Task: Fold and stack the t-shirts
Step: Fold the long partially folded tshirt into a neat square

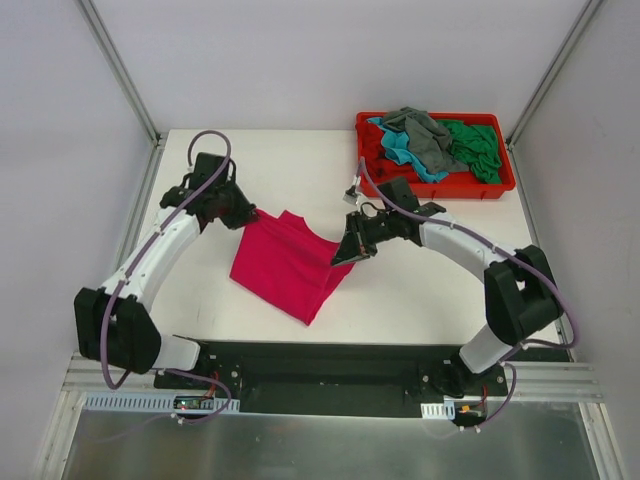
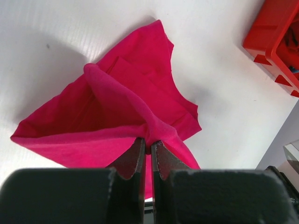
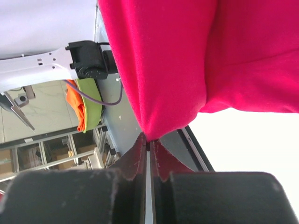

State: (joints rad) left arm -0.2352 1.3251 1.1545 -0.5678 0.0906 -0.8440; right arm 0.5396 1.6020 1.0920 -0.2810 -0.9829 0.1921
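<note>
The large magenta-pink t-shirt (image 1: 285,265) hangs partly lifted over the middle of the table, pinched at two upper corners. My left gripper (image 1: 243,213) is shut on its left corner; the left wrist view shows the shirt (image 2: 117,107) bunched between the closed jaws of that gripper (image 2: 148,142). My right gripper (image 1: 345,252) is shut on its right edge; the right wrist view shows the cloth (image 3: 187,60) hanging from the closed jaws of this gripper (image 3: 148,141). Grey (image 1: 425,135), teal (image 1: 400,148), green (image 1: 478,150) and dark red shirts lie heaped in the tray.
The red plastic tray (image 1: 480,187) stands at the table's back right corner; its corner shows in the left wrist view (image 2: 271,32). White table (image 1: 300,160) lies behind the shirt. Frame posts stand at both back corners.
</note>
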